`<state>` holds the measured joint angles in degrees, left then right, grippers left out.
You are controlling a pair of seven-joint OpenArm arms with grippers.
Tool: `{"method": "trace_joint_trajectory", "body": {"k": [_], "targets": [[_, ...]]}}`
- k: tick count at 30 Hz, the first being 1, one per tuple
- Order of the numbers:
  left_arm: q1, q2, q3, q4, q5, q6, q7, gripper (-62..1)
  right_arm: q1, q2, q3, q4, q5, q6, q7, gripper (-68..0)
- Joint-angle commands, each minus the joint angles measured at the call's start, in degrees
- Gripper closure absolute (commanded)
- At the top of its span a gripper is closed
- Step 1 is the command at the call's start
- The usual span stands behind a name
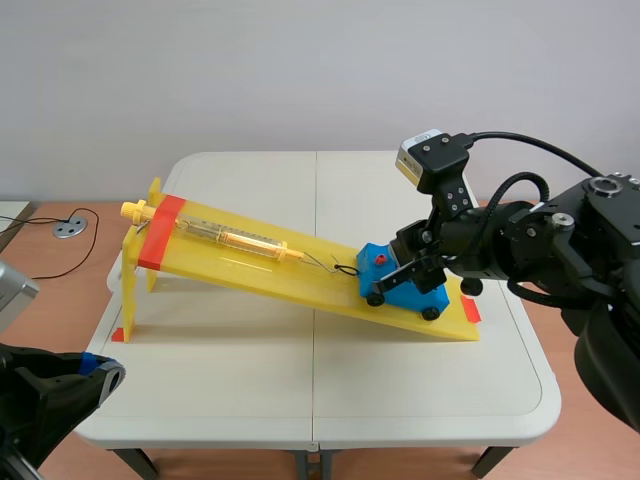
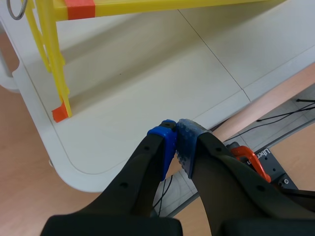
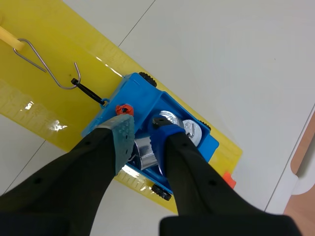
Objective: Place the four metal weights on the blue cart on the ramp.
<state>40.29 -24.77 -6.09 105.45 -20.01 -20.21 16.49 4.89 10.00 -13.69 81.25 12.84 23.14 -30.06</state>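
Two claws and one ramp set on a white counter point(image 1: 300, 385).

1. Yellow ramp point(image 1: 255, 268): lies across the middle of the counter, high end at the left on yellow legs, low end at the right. An orange-red tape band point(image 1: 162, 232) crosses the high end.
2. Spring scale point(image 1: 235, 238): lies along the upper half of the ramp. Its wire hook point(image 3: 47, 66) joins a black loop on the cart's uphill end.
3. Blue cart point(image 1: 385, 262): stands on its black wheels at the low right end of the ramp. A small red knob point(image 3: 124, 108) sits on its uphill deck.
4. Metal weight point(image 3: 145, 150): inside the cart's tray, between the right claw's fingers.
5. Second weight point(image 3: 170, 119) and third weight point(image 3: 193, 130): silver discs side by side in the tray, just beyond the right claw's fingers. A fourth cannot be made out.
6. Right claw point(image 3: 141, 124): comes in from the right and reaches down into the cart, slightly open around the metal weight.
7. Left claw point(image 2: 176, 135): low at the near left, at the counter's near-left corner and well apart from the cart. Its blue pads are pressed together on nothing.
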Motion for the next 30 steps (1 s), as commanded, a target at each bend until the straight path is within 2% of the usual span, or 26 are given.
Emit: {"method": "trace_joint_trajectory", "body": {"k": [1,4,7,9,12,16,20,25,30], "targets": [[-0.7,0.3,-0.9,4.2,-3.8,-1.0,-4.4,-2.8,5.9,1.0,0.3,3.1,1.6,-2.1,7.3,-19.2],[-0.7,0.3,-0.9,4.2,-3.8,-1.0,-4.4,-2.8,5.7,1.3,1.7,4.1,3.6,-1.8,6.6,-19.3],[-0.7,0.3,-0.9,4.2,-3.8,-1.0,-4.4,-2.8,4.5,2.9,4.4,7.2,7.7,-0.4,5.3,-19.0],[-0.8,0.3,-0.9,4.2,-3.8,-1.1,-4.4,-2.8,2.8,4.7,6.4,10.1,10.8,0.8,4.1,-13.4],[-2.2,0.4,-0.9,4.5,-3.8,-2.2,-2.9,-2.8,-0.7,7.8,9.4,14.6,14.5,1.4,2.2,-0.2],[-4.4,2.8,-0.9,6.1,-2.9,-3.6,-0.7,-2.8,-6.7,12.1,13.4,19.1,17.5,2.3,1.9,-0.6],[-5.9,6.4,-0.6,8.2,-2.6,-3.7,-0.2,-2.7,-13.7,15.9,18.3,22.9,21.1,6.1,1.1,-0.6],[-8.6,10.1,2.1,8.8,2.1,-3.6,0.1,-2.7,-23.2,18.9,25.6,27.6,25.1,10.7,-1.0,-0.6],[-12.1,13.8,6.3,8.8,8.0,-3.6,0.0,-2.7,-33.1,20.0,33.3,30.0,29.4,14.4,-3.1,-0.6]]}}
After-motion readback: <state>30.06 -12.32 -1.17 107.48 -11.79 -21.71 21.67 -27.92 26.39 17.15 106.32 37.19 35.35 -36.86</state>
